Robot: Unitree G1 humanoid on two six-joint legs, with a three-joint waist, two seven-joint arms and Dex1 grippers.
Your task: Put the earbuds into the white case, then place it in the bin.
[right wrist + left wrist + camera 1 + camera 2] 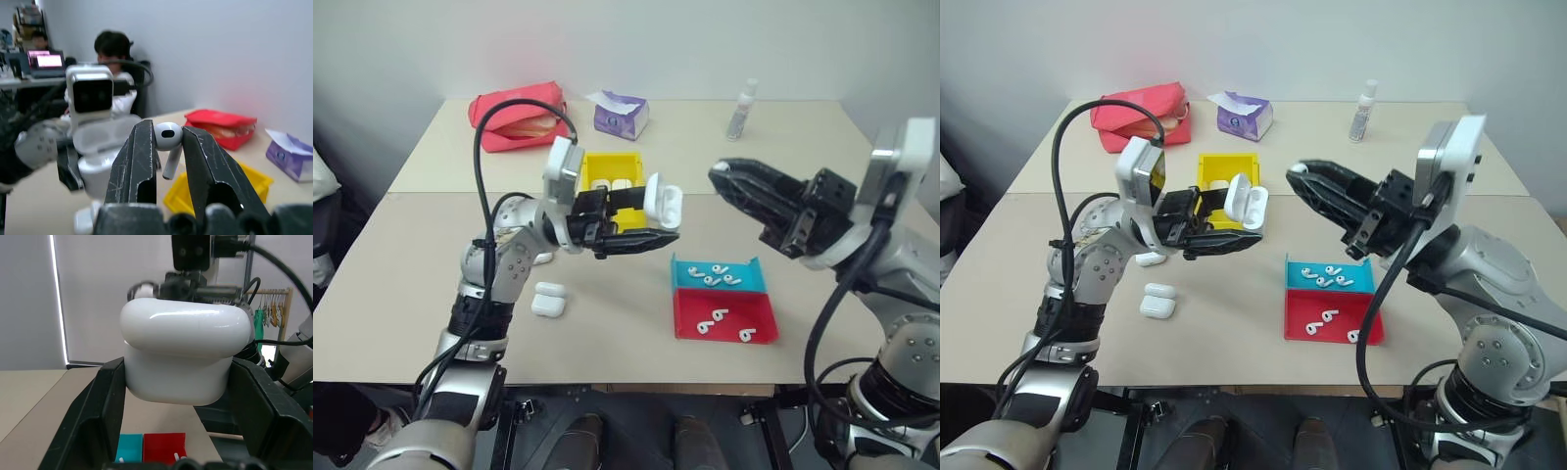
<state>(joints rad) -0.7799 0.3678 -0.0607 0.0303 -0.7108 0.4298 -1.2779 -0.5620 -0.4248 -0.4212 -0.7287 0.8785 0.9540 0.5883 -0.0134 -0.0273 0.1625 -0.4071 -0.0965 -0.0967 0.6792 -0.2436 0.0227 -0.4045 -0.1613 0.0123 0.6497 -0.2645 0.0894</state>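
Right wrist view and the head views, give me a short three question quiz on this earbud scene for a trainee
1. True or false: the right gripper is empty.
2. What does the left gripper hold? A) purple tissue pack B) glossy white rounded earbud case with its lid open C) clear bottle
3. Which shallow tray lies nearer the robot, the cyan tray or the red tray?

Key:
1. False: it pinches a tiny glossy white earbud between its fingers.
2. B.
3. The red tray; both trays hold loose earbuds.
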